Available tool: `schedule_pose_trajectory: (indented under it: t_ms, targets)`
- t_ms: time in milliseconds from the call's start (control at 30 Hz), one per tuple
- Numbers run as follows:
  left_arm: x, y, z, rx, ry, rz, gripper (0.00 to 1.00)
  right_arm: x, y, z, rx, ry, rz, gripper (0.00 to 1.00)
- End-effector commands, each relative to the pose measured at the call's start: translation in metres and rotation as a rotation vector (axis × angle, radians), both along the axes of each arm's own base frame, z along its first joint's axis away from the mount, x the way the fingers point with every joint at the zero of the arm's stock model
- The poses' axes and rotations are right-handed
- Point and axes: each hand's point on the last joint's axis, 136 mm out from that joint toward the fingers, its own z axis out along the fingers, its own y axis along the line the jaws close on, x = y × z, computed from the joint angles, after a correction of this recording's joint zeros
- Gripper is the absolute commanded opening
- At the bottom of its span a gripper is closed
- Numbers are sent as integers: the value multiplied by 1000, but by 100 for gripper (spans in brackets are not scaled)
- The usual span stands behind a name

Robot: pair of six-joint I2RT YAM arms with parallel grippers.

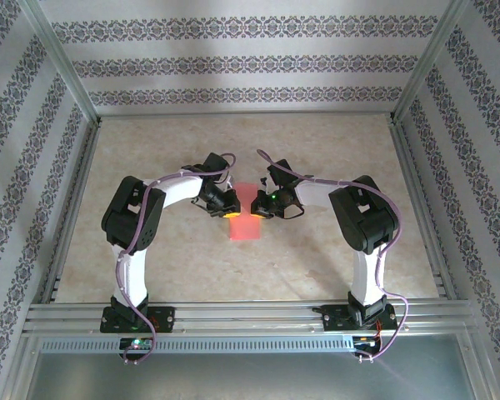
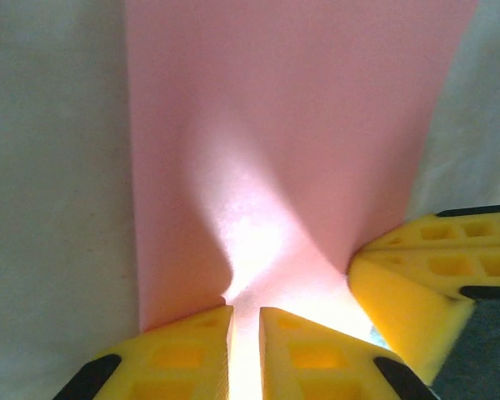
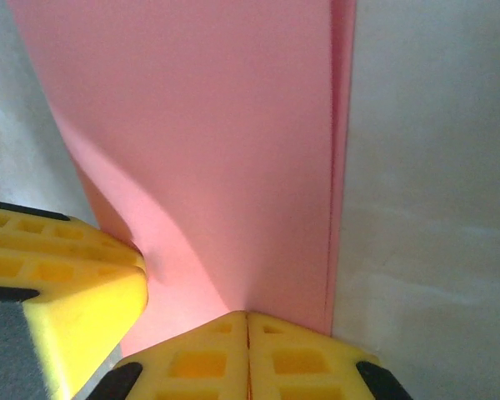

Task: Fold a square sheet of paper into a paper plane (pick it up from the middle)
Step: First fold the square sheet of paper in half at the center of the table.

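Though pale, marbled table (image 1: 233, 142), patterned walls (image 1: 250, 62).

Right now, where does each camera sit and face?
Top external: above and behind the bases, looking down on the table; both arms show, meeting at the pink sheet.
Left wrist: on the left end effector, facing along its yellow fingers onto the sheet.
Right wrist: on the right end effector, likewise.
Shared: both wrist views catch the sheet and the other arm's finger.
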Motion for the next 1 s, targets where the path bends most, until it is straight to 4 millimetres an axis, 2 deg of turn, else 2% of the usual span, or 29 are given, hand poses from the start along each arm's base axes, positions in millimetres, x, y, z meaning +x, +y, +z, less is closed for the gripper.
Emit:
schedule_pose_trajectory:
  t_ms: [0,200,333,400,500,600,733,967]
  targets:
    - [-16,28,-24,95,56,-22,16,-49,-59,-81,-314,207,-40,8]
    - [-27,53,-37,105,75,5,16,-52,-64,-84,-328,211,-43,8]
    - [-23,61,-23,94,39,25,16,-51,-64,-84,-328,206,-41,8]
    - [-17,54,-5,49,-4,35,16,-51,-64,-84,-329,205,-41,8]
    - [-7,34,24,-74,-75,75,17,-51,-65,-84,-329,204,-44,8]
    - [-6,12,34,-135,-103,96,18,-52,-65,-84,-330,206,-50,8]
    - [-13,-11,22,-148,-65,88,18,-54,-64,-86,-335,211,-48,8]
    - [-36,-3,-13,-87,26,69,17,-55,-66,-89,-344,216,-46,8]
